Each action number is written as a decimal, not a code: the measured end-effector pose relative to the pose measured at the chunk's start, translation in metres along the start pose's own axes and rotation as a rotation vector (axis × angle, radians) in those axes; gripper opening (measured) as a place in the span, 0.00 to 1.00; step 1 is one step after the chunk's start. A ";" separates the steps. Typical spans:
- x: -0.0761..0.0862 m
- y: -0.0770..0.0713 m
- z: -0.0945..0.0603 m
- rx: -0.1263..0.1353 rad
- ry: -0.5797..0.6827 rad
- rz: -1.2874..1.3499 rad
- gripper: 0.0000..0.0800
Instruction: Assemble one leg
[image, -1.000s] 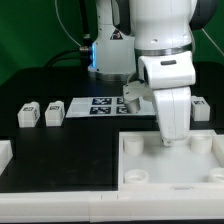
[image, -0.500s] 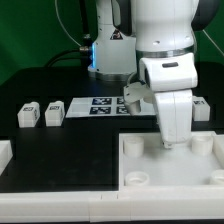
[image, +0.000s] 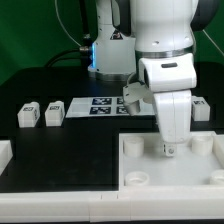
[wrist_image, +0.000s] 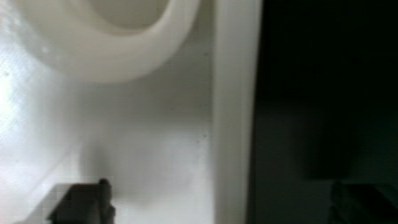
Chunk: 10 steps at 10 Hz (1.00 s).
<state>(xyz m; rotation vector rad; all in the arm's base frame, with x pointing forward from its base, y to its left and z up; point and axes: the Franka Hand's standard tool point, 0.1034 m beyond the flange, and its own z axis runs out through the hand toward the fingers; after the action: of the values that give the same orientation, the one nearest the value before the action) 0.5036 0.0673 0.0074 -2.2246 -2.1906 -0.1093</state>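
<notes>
Three legs on the table, gripper at the panel

The gripper (image: 168, 149) points down at the far wall of the white panel (image: 190, 172). The wrist view shows one dark finger (wrist_image: 80, 203) above the panel's floor. The other finger is only faintly visible against the dark, but the jaws stand wide open and hold nothing. One leg (image: 28, 115) and a second leg (image: 54, 113) stand side by side on the black table (image: 70, 160), at the exterior view's left of the marker board (image: 95, 104), well apart from the gripper. Their black-and-white tags are too small to read.
</notes>
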 end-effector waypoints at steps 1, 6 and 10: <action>0.000 0.000 0.000 0.000 0.000 0.001 0.79; 0.002 0.005 -0.012 -0.017 -0.003 0.036 0.81; 0.017 0.003 -0.071 -0.075 -0.015 0.264 0.81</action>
<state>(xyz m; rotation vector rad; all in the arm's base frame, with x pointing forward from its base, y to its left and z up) 0.5040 0.0800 0.0798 -2.5379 -1.9066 -0.1722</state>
